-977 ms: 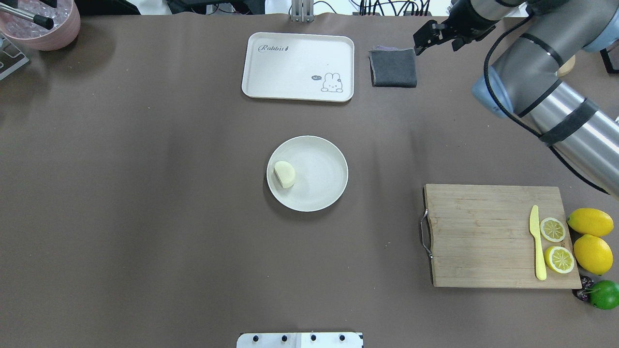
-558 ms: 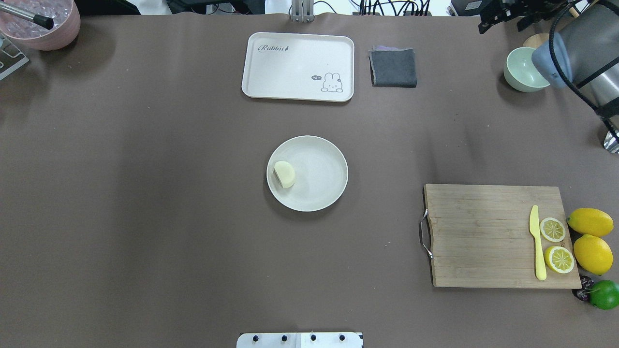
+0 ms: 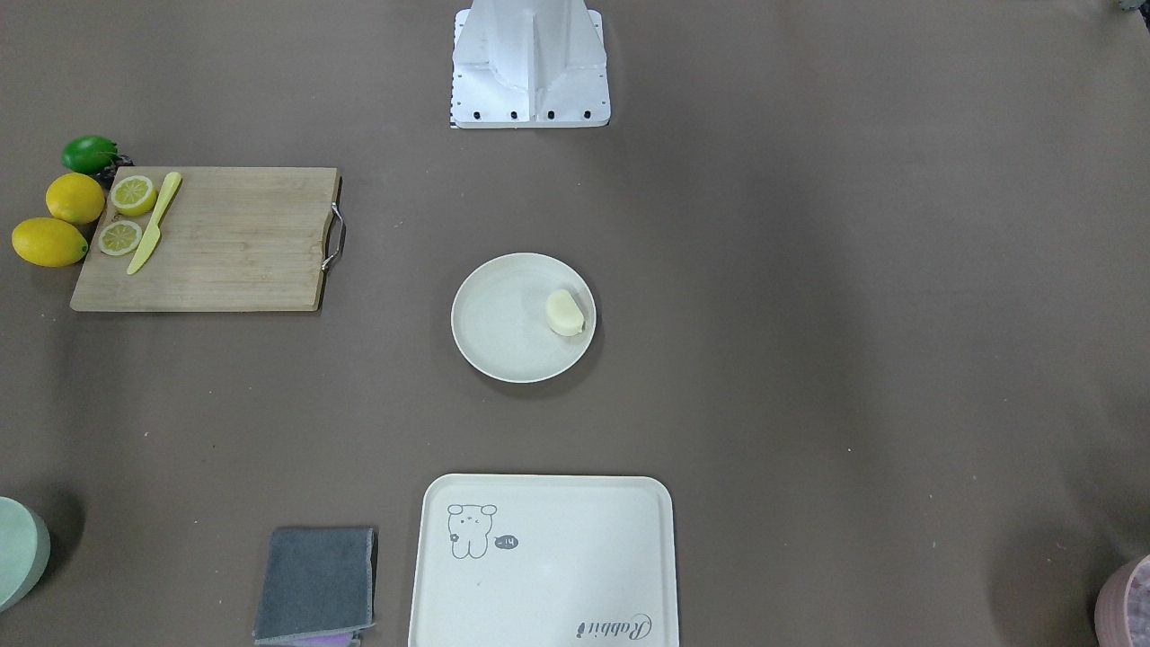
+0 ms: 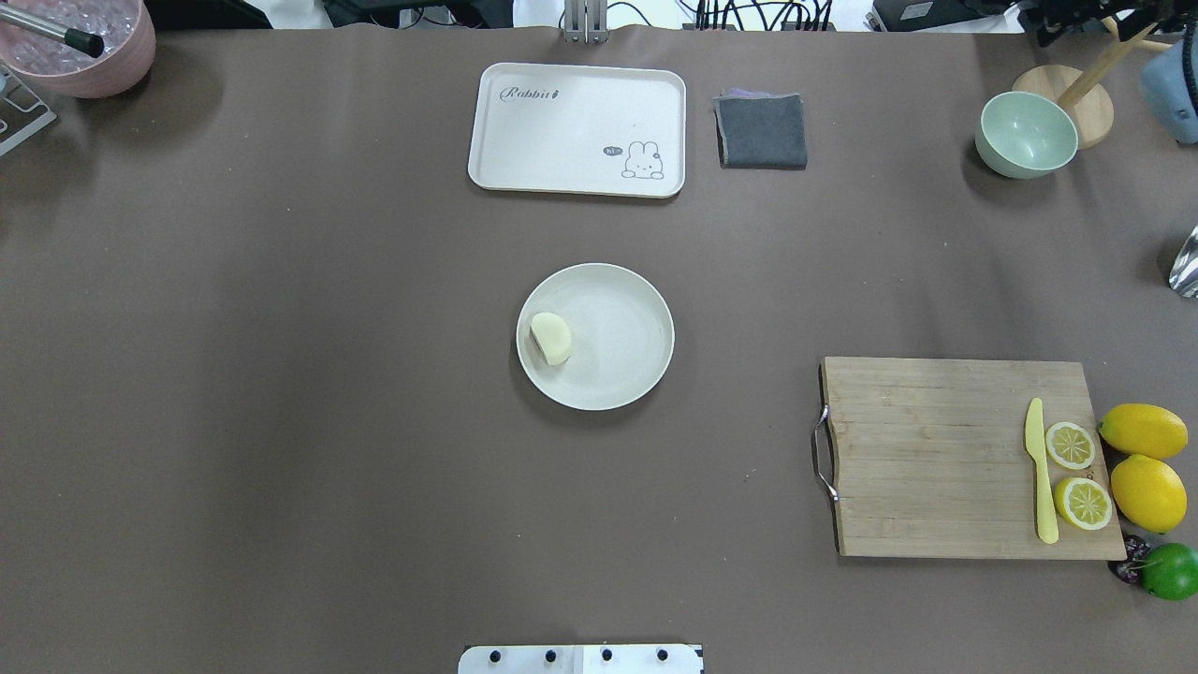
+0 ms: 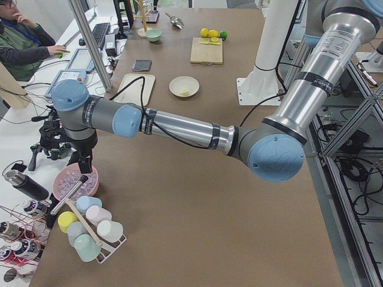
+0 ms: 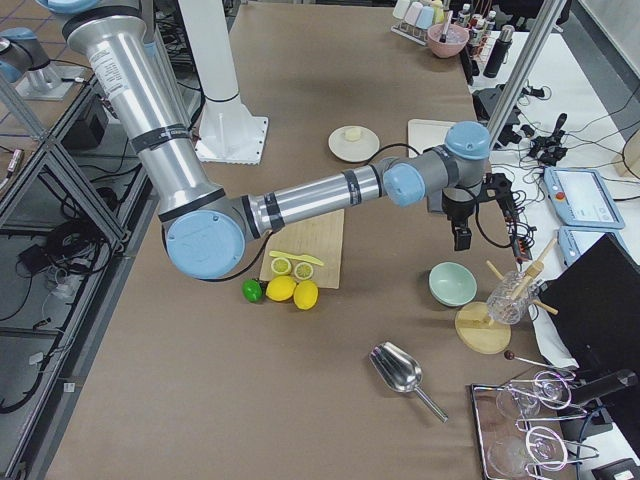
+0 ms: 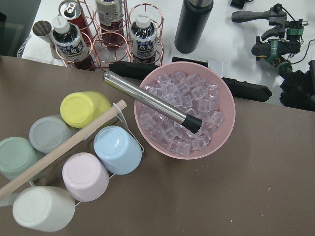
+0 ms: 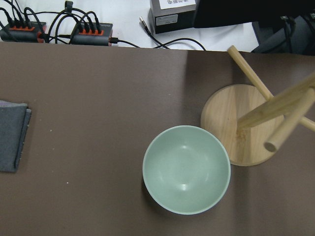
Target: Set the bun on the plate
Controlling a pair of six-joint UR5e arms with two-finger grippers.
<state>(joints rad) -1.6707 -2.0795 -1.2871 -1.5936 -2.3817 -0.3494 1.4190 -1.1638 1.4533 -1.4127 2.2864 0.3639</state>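
Observation:
The bun (image 4: 551,337), a small pale cream lump, lies inside the left part of the round cream plate (image 4: 625,339) at mid-table; the front-facing view shows the same bun (image 3: 565,313) on the plate (image 3: 499,323). Nothing touches it. My right gripper (image 6: 461,243) hangs above the table's far right corner beside the green bowl, far from the plate, and it is open. My left gripper (image 5: 82,166) hovers over the pink ice bowl at the far left corner, showing only in the left side view, and it is open.
A rabbit tray (image 4: 577,128) and grey cloth (image 4: 762,132) lie behind the plate. Green bowl (image 4: 1026,135) and wooden stand (image 4: 1078,105) sit far right. A cutting board (image 4: 936,459) with knife, lemon halves and lemons lies near right. Pink ice bowl (image 4: 80,51), cup rack (image 7: 74,162).
The right arm has swung away from over the grey cloth to the far right corner, uncovering the green bowl and the stand. Bun and plate have not moved.

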